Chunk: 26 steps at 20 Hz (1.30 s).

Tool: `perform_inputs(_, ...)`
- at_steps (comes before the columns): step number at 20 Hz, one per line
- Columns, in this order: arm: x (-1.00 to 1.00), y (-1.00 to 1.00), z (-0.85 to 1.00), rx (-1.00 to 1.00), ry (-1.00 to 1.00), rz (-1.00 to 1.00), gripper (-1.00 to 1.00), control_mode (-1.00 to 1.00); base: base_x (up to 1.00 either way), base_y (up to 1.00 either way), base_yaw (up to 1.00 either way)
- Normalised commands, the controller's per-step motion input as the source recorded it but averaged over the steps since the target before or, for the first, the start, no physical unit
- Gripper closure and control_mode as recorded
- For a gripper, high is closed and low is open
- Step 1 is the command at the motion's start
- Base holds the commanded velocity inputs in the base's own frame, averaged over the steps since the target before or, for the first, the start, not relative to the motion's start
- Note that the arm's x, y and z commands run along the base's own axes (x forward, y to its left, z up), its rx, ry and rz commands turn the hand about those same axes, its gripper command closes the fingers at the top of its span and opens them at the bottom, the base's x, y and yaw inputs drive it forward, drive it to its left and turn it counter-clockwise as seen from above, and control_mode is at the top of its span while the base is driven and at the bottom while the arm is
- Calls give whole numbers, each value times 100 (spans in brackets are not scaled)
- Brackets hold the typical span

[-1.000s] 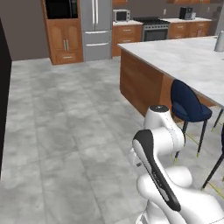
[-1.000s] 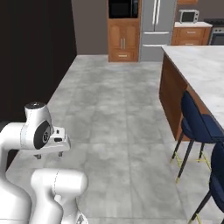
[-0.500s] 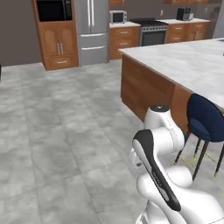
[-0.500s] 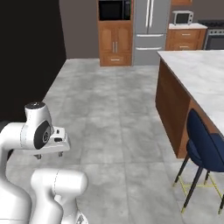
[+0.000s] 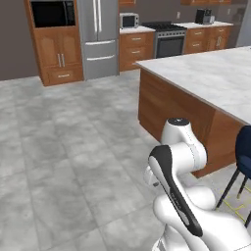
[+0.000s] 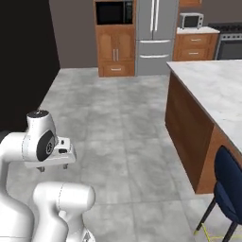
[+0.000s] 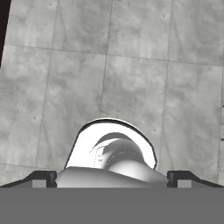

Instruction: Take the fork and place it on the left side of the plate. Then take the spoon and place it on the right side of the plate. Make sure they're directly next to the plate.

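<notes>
We see island top (image 5: 215, 78) cut by right edge in left base view, far end out of frame. Blue chair (image 5: 243, 147) cut there too; in right base view chair legs run past bottom edge. Fingertips (image 7: 43, 178) barely clear grey band in hand view. Appliance (image 5: 205, 16) on back counter left of stove looks like a small microwave.

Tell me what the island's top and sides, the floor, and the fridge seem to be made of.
The island top looks like polished white marble or similar stone, given its pale surface and faint grey veining. The island sides look like warm brown wood with a smooth finish. The floor appears to be large grey stone or concrete-look tiles, mottled, with thin joints. The fridge seems brushed stainless steel: flat grey with long vertical handles.
</notes>
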Motion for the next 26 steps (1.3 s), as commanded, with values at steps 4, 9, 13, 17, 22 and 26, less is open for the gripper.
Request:
perform_inputs(4,0,0,0,0,0,0,-100,100,100,0,-13)
perform_inputs(9,0,0,0,0,0,0,-100,100,100,0,-13)
perform_inputs(13,0,0,0,0,0,0,-100,100,100,2,-17)
perform_inputs(17,0,0,0,0,0,0,-100,100,100,8,-22)
perform_inputs(22,0,0,0,0,0,0,-100,100,100,10,-25)
perform_inputs(26,0,0,0,0,0,0,-100,100,100,14,-25)
